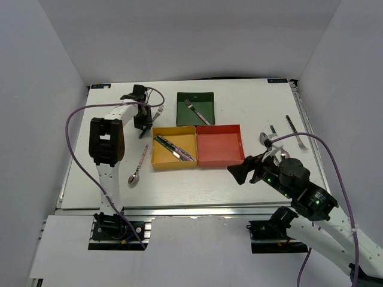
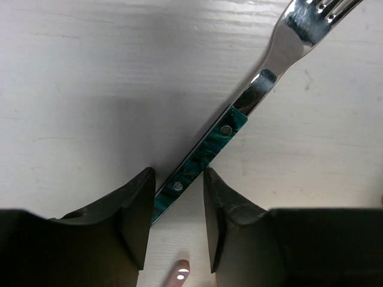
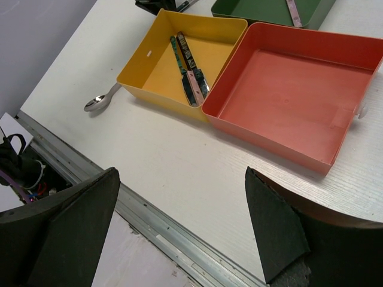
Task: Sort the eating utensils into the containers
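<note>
Top external: pink-handled spoon [image 1: 138, 166] lies front-left of yellow tray [image 1: 185, 139]. Behind-left of yellow tray, left gripper [image 1: 142, 116] jaws parted, straddling teal-handled fork [image 2: 239, 119], not pinching. Judgement: centre handle between fingers [image 2: 134, 209], close squarely, lift level. Likely target is green tray [image 1: 203, 100] behind yellow tray, which holds another fork [image 1: 197, 112]. Right of yellow tray, touching it: red tray [image 1: 219, 146]. Beyond: right gripper [image 1: 238, 172] jaws wide, empty. White wood-grain tabletop [image 1: 197, 185]; plain white walls [image 1: 197, 42].
</note>
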Controlling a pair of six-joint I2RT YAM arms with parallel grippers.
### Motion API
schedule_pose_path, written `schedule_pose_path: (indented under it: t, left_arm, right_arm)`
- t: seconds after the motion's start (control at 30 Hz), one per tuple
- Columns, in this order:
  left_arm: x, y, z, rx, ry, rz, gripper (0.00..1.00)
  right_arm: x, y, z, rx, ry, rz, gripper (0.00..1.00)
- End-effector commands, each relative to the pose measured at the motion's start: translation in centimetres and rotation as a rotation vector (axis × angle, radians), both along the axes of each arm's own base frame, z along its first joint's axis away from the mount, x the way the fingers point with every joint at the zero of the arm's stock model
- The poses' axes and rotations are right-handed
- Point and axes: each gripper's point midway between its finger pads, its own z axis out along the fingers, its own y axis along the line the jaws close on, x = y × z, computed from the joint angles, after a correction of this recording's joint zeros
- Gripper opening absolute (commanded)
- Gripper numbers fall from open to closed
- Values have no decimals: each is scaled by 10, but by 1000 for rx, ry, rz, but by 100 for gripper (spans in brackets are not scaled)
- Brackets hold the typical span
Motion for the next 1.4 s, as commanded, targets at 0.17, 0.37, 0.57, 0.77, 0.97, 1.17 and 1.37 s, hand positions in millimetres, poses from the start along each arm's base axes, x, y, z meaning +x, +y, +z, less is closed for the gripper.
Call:
schedule_pose_path:
  t: [0.17, 0.37, 0.57, 0.77, 0.97, 1.17, 1.37]
  left_arm:
    - [8, 21, -9, 79, 3, 69, 26]
    - [25, 31, 29, 34, -124, 149, 0]
    - [35, 12, 97, -119, -309, 202, 0]
    - [37, -59, 183, -520, -541, 300, 0]
    - [35, -180, 216, -797, -619, 321, 0]
    - [55, -250, 199, -855, -592, 364, 0]
    - [57, -279, 176, -874, -573, 397, 0]
  right_arm:
    - [4, 6, 9, 26, -43, 11, 89]
    - [4, 6, 8, 26, -38, 12, 89]
    - [5, 3, 9, 28, -45, -4, 89]
    - [15, -11, 18, 60, -53, -113, 89]
    - [21, -35, 30, 119, -53, -258, 89]
    - [27, -53, 47, 97, -23, -370, 89]
    - [27, -61, 54, 92, -41, -394, 89]
